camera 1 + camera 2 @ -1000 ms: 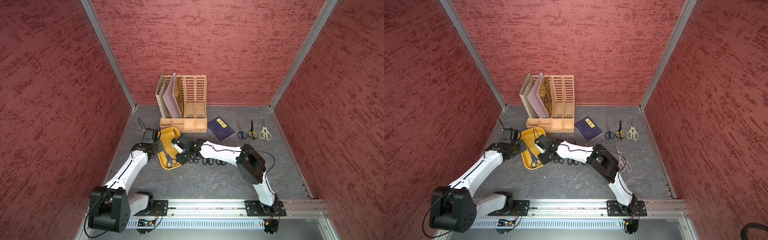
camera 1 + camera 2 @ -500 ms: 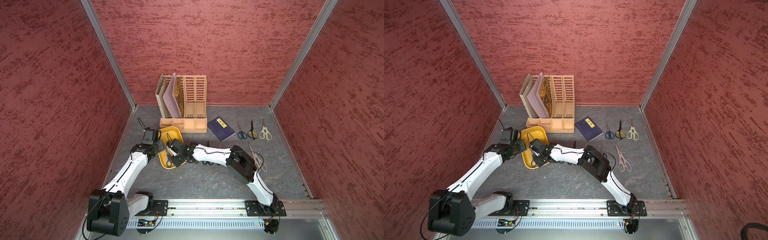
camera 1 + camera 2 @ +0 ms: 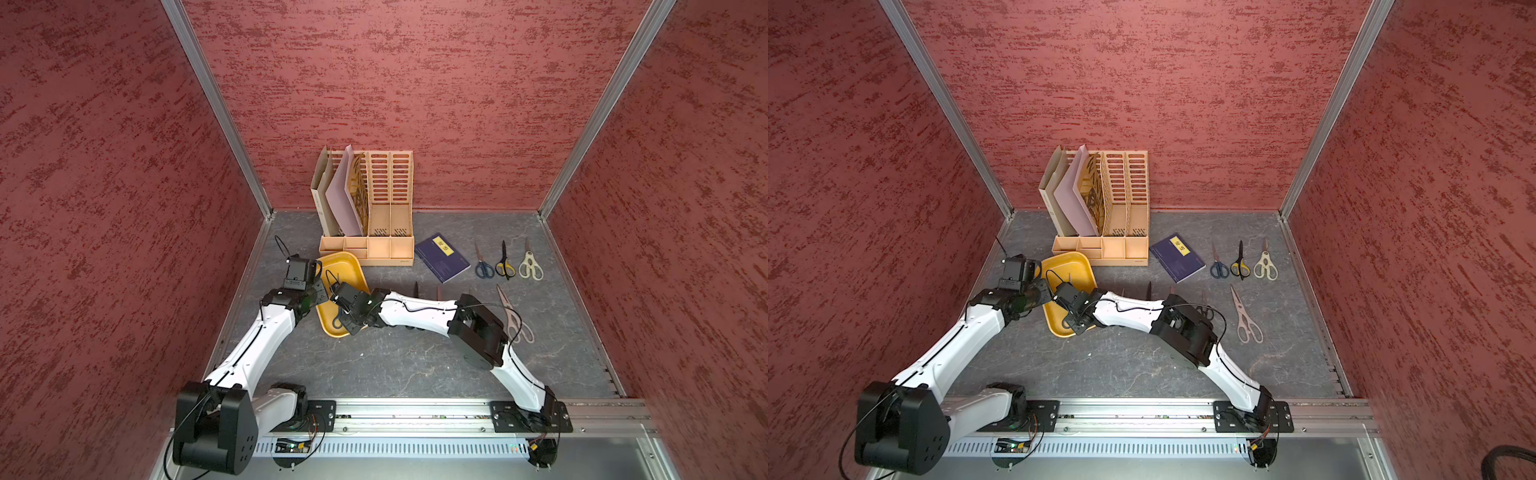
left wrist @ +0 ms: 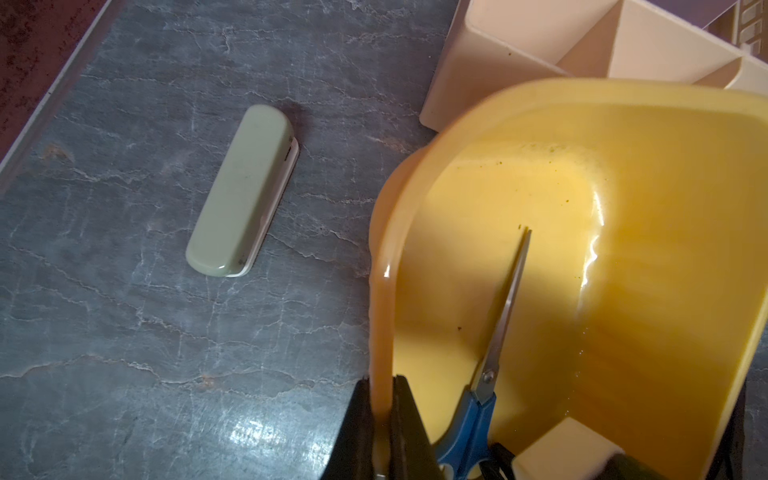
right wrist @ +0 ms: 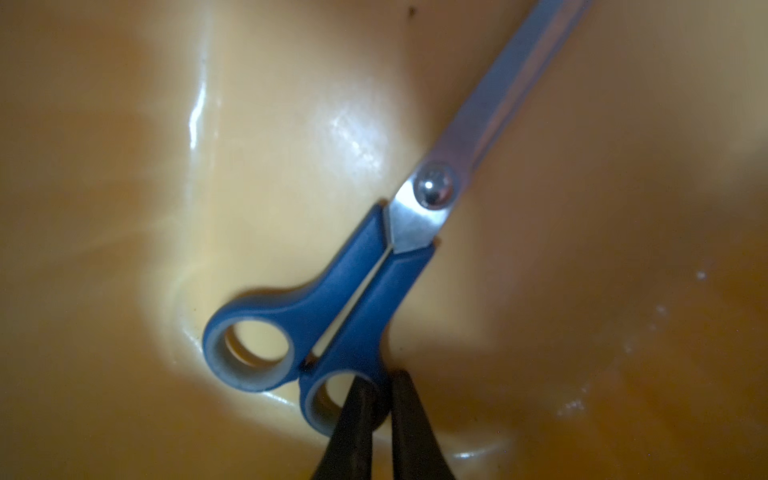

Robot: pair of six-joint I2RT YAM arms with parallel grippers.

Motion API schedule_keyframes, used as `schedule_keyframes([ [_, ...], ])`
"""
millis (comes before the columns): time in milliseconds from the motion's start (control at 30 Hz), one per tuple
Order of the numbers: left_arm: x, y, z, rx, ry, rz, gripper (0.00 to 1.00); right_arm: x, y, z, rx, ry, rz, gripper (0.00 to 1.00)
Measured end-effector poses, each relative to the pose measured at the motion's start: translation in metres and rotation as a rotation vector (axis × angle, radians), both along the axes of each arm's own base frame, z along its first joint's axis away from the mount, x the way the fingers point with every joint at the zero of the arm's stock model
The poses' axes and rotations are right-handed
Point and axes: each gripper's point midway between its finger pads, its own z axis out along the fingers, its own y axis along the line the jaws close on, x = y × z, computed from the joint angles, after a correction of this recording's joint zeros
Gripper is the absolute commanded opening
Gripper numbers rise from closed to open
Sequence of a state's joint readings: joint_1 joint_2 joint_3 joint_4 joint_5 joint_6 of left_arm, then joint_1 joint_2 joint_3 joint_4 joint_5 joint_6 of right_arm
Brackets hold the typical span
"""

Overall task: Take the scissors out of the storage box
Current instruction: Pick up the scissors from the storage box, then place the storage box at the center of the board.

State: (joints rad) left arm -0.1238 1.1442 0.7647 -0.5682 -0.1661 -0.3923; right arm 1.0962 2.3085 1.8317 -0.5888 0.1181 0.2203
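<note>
The right tool [image 5: 380,384], now nearer the left tool [image 4: 381,380] than a second before, clamped the blue-handled metal scissors [image 5: 365,282] by one loop, blades pointing away; the left tool pinched the rim of the mustard-yellow plastic storage box [image 4: 623,95].

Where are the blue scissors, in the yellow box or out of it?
In. The blue scissors lie on the storage box floor; the right gripper is shut on one handle loop.
</note>
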Motion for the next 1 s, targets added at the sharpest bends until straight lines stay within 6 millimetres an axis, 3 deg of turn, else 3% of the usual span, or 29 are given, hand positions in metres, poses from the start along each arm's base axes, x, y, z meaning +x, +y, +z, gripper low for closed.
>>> schedule_keyframes([
  [400,-0.004,0.004,-0.003,0.009,0.019,0.022,0.0,-0.001,-0.002,0.003,0.001,-0.014,0.024,0.0],
  [533,-0.007,0.01,-0.011,0.0,0.056,0.051,0.0,-0.005,-0.008,0.013,0.007,-0.017,0.024,0.0],
  [867,-0.012,0.024,-0.017,-0.055,0.12,0.103,0.0,-0.003,-0.006,0.087,0.125,-0.084,0.018,0.0],
  [1000,-0.012,0.031,-0.025,-0.084,0.177,0.121,0.0,0.001,-0.016,0.118,0.166,-0.111,-0.005,0.0],
])
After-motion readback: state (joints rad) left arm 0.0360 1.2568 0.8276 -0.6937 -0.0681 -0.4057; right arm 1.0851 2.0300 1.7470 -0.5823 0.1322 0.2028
